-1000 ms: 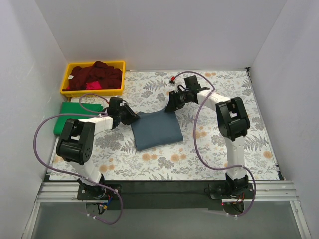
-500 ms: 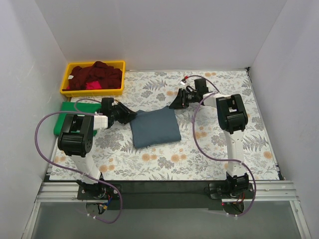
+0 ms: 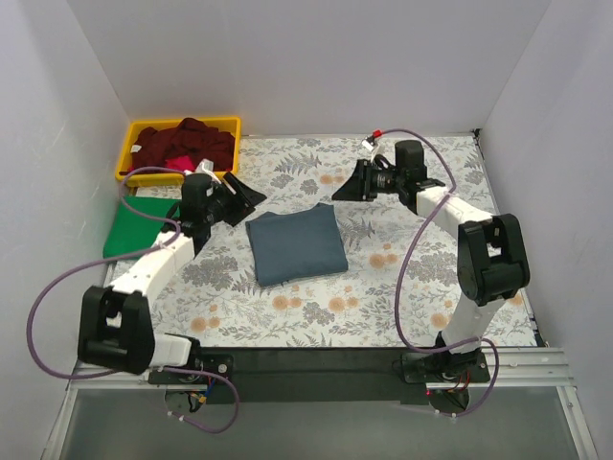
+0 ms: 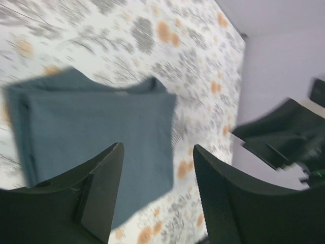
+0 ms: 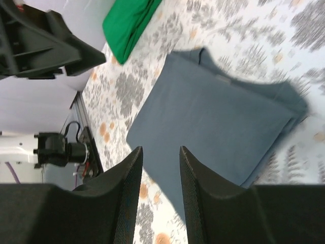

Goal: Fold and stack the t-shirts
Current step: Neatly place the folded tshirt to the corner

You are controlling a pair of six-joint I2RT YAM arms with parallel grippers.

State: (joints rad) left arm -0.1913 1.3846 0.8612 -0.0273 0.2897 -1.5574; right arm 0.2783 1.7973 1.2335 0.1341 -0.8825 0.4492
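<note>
- green t-shirt (image 3: 134, 227): folded, to the outer side of the left claw (image 4: 157, 147).
- Left claw: jaws apart, empty, above the slate-blue t-shirt (image 3: 295, 246)'s left edge.
- Slate-blue t-shirt: folded flat between the 2 claws, touching neither.
- right claw (image 5: 160, 149): narrow gap, empty, off the shirt's far right corner.
- Our judgement: fold finished, stacking due. Next we grip both sides and carry it onto the green.

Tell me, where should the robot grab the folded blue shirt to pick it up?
Probably the two far corners of the blue shirt, one per gripper, coming from the far side. It lies flat and floppy, so one pinch might let the folds fall open. The left gripper and right gripper hover open near those corners.
</note>
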